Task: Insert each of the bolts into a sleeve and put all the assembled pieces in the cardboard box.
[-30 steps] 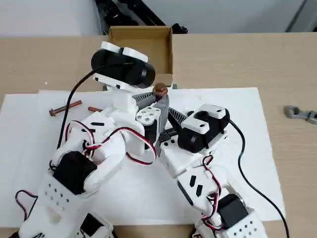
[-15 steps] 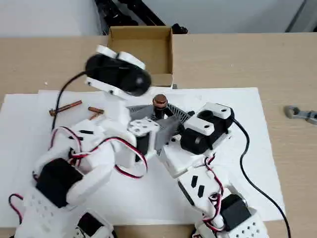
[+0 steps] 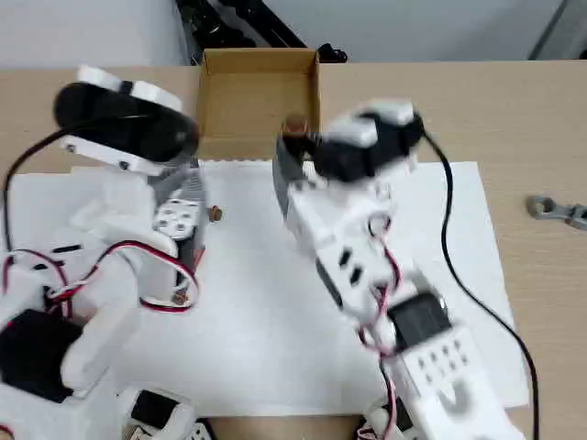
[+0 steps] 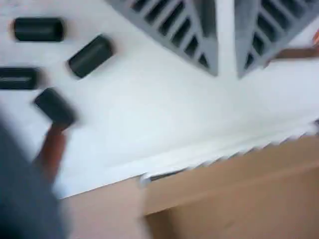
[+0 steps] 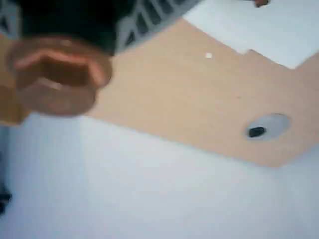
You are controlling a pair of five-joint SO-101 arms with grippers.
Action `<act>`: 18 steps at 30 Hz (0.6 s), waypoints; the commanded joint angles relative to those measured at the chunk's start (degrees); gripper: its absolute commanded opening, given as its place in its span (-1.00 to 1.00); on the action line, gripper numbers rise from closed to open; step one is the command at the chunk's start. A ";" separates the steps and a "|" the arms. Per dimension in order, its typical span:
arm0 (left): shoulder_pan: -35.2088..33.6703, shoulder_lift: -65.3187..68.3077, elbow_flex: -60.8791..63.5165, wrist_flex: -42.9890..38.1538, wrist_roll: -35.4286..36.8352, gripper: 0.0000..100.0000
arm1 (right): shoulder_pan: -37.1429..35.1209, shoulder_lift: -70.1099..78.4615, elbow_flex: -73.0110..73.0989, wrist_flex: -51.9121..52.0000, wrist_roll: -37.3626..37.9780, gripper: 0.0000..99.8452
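At the far left of the left wrist view, three black sleeves are seen lying loose on the white sheet. Just beside them lies a fourth sleeve, with the copper shank of the right gripper's bolt showing in front of it. A dark blurred shape covers the corner beside it and cannot be identified. In the high view this part of the sheet is hidden under the right arm.

The left gripper is held above the sheet near the cardboard box. It is released, a narrow gap is left between its grey fingers, and nothing is held. A loose bolt lies on the sheet just to its right, small and hard to make out.

The box stands on the table at the sheet's far edge, open side up, and its inside is partly blocked by the right arm.

The right gripper is clenched on a bolt. The bolt's copper head is raised at the box's right wall. In the right wrist view the head is blurred, and whether the dark mass beside it is a sleeve or a finger cannot be told. A round grommet is set in the tabletop farther off.

A metal wrench lies on the table at the far right, cut off by the edge.
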 commanded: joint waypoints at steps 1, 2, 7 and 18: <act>-8.09 -0.44 -1.71 2.73 -0.88 -0.99 | 2.07 12.35 -13.27 -1.36 -1.41 -1.00; -10.37 -0.44 -1.63 3.16 -0.88 -0.99 | 2.07 15.78 -16.26 -1.27 -2.20 -1.00; -17.93 -0.44 0.04 4.13 -0.97 -0.99 | 3.47 31.78 -29.71 -1.36 -3.34 -1.00; -19.69 -0.53 7.96 3.87 -0.97 -0.99 | 11.30 60.00 -48.79 -1.45 -3.16 -1.00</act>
